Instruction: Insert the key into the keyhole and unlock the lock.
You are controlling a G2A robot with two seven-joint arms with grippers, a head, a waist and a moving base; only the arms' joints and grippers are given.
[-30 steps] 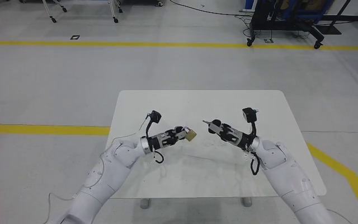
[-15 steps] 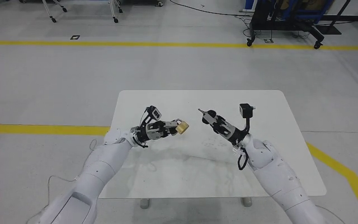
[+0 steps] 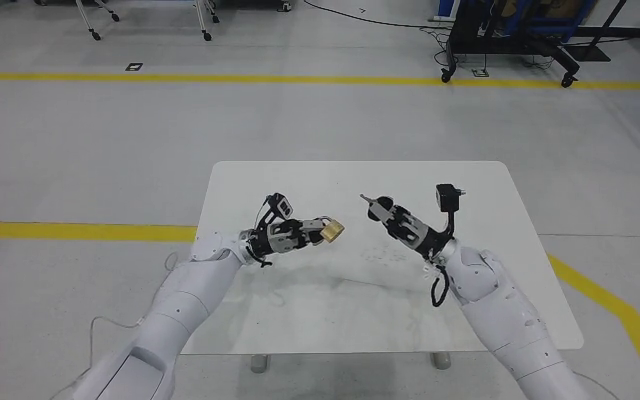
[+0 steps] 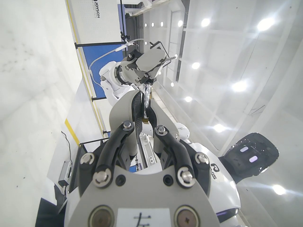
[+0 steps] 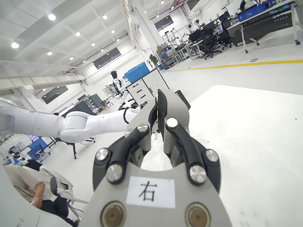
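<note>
A brass padlock [image 3: 333,231] hangs above the white table [image 3: 470,190], left of its middle. My left gripper [image 3: 318,231] is shut on it. In the left wrist view the fingers [image 4: 136,105] pinch the steel shackle [image 4: 147,94], with a bit of brass body [image 4: 145,120] between them. My right gripper [image 3: 377,208] is held up to the padlock's right and is shut on the key [image 3: 365,199], whose thin blade [image 5: 157,89] sticks out past the fingertips. A small gap separates key and padlock. The left wrist view also shows the right gripper [image 4: 151,60] facing it.
The table's bare white top [image 5: 248,128] spreads under and around both arms. A wheeled cart [image 3: 510,40] and rack legs [image 3: 150,15] stand far off on the floor beyond the yellow line [image 3: 200,77].
Both arms rose and shifted away from the robot's body, then eased back slightly. The left wrist turned with the padlock. Key and padlock stay a small gap apart.
</note>
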